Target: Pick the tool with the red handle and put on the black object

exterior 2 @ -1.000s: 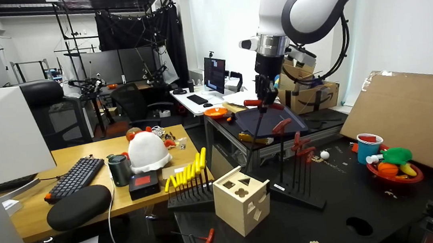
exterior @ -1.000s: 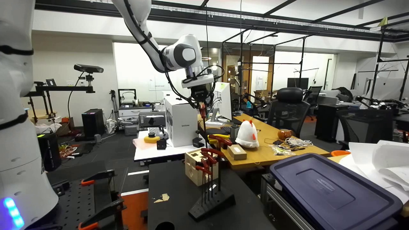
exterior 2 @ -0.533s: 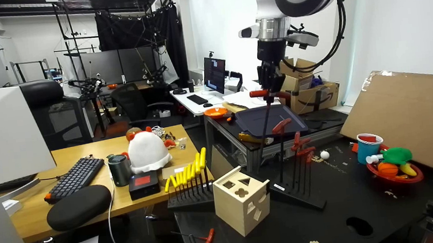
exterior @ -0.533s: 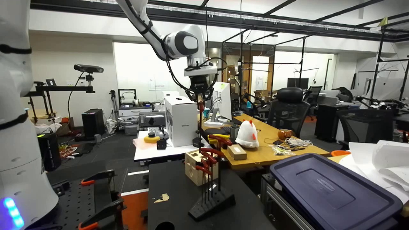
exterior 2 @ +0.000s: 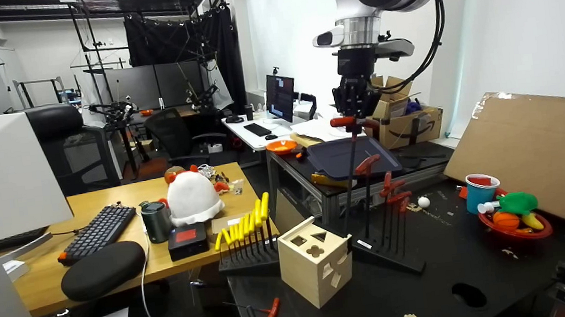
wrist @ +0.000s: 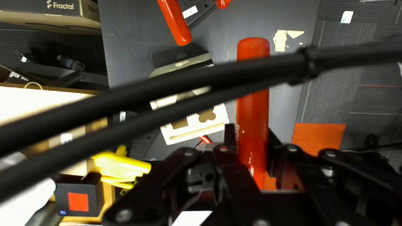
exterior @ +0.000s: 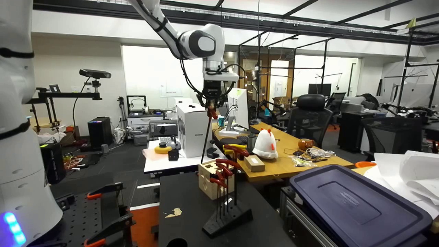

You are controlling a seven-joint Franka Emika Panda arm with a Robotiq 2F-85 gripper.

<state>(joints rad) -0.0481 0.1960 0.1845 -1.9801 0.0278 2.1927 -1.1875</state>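
My gripper (wrist: 252, 138) is shut on the red handle (wrist: 253, 113) of a T-handled tool, seen close in the wrist view. The tool's long dark shaft (exterior: 206, 139) slants down below the fingers, leaning left in an exterior view. The black object appears to be the wedge-shaped black stand (exterior: 228, 219) on the dark table, with several red-handled tools (exterior 2: 393, 187) upright in it. In both exterior views the gripper hangs well above the stand. Whether the shaft's lower end is over the stand or behind it, I cannot tell.
A wooden shape box (exterior 2: 308, 276) stands beside the stand. A rack of yellow-handled tools (exterior 2: 247, 225) is behind it. A loose red-handled tool (exterior 2: 272, 313) lies near the box. A red bowl (exterior 2: 517, 239) of toys and a blue cup (exterior 2: 480, 195) sit farther along the table.
My gripper has risen a little and turned from tilted to nearly upright, still on the red handle. The shaft's lower end has swung to the left in an exterior view.
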